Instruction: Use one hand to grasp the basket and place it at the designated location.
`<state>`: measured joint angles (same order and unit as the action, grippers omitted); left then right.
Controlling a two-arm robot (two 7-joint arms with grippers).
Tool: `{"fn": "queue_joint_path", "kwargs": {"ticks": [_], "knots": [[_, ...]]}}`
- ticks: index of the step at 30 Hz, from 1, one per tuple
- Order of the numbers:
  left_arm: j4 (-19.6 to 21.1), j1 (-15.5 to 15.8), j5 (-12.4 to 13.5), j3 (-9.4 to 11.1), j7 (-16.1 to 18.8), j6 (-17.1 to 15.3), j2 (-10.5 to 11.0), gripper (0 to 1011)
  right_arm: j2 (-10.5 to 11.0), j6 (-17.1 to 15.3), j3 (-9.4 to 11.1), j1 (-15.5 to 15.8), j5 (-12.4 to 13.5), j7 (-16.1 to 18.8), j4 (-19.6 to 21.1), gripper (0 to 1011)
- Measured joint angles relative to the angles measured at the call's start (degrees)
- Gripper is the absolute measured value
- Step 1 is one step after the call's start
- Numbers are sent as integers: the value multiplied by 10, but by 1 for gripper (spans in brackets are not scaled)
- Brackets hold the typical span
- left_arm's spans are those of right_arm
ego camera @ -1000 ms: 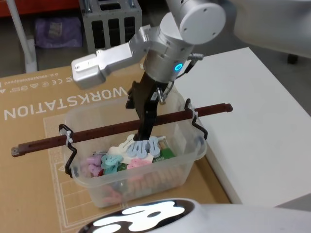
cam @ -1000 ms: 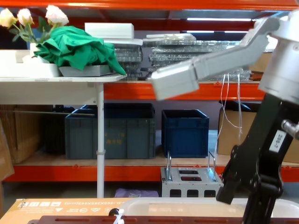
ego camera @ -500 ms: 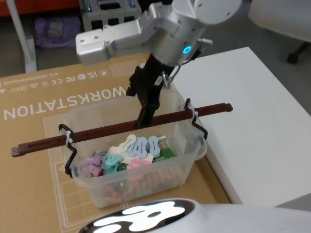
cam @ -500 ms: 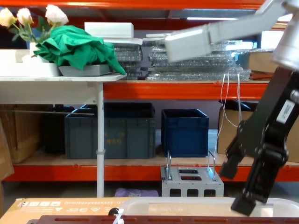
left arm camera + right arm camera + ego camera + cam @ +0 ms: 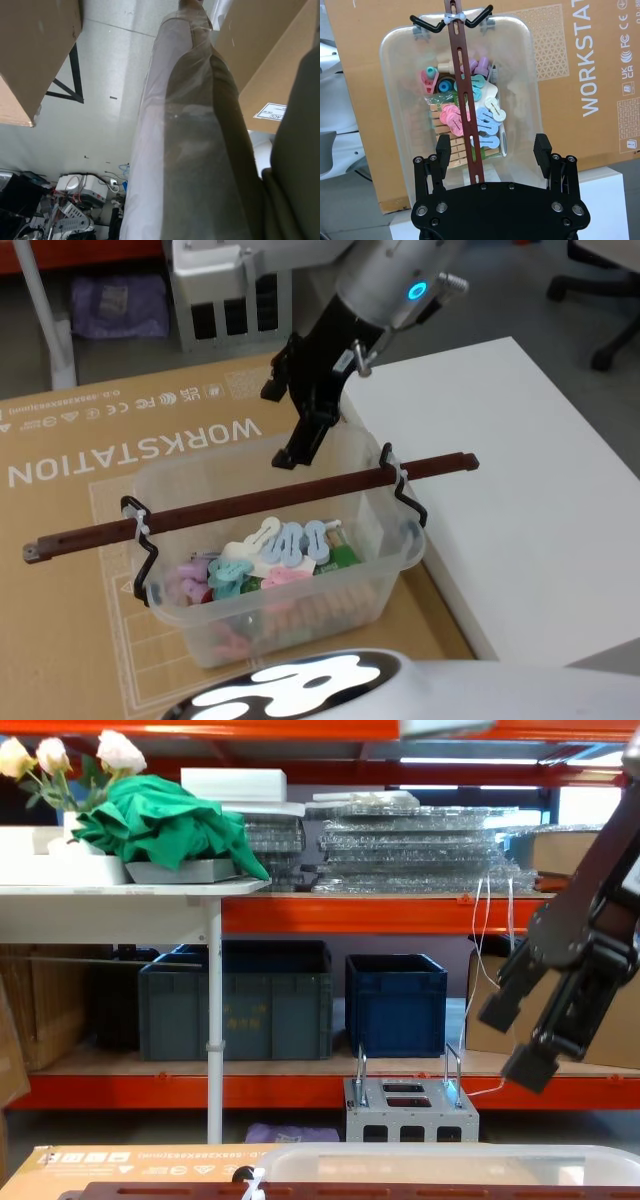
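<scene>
lifting clear of the basket [image 5: 388, 580], the right gripper [image 5: 283, 424] has its fingers [image 5: 301, 443] spread.

OBSTACLE: brown bar [image 5: 250, 502] across basket [image 5: 380, 580] mouth, hooked on both rims | FREE: gaps either side of bar; desk [image 5: 530, 470] top, right of basket

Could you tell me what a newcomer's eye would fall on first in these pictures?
First, the translucent basket on the cardboard sheet, full of colourful pegs, with a long brown bar spanning it as a handle. Just above its far side hangs the right gripper, its black fingers open and clear of the bar. A white table stands to the basket's right.
</scene>
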<state>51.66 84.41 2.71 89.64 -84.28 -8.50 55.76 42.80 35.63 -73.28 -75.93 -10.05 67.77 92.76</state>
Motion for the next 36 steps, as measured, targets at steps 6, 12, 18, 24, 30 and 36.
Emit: {"fn": "queue_joint_path", "kwargs": {"ticks": [6,12,18,24,30,36], "knots": [[0,0,0,0,0,0,0,0,8,4,13,-1,16,5,3,1000],[0,0,0,0,0,0,0,0,17,6,28,0,33,10,8,1000],[0,0,0,0,0,0,0,0,21,6,38,4,36,12,14,1000],[0,0,0,0,0,0,0,0,19,5,40,10,33,16,20,1000],[0,0,0,0,0,0,0,0,15,4,39,14,28,19,22,1000],[0,0,0,0,0,0,0,0,6,3,30,18,16,21,25,1000]]}}
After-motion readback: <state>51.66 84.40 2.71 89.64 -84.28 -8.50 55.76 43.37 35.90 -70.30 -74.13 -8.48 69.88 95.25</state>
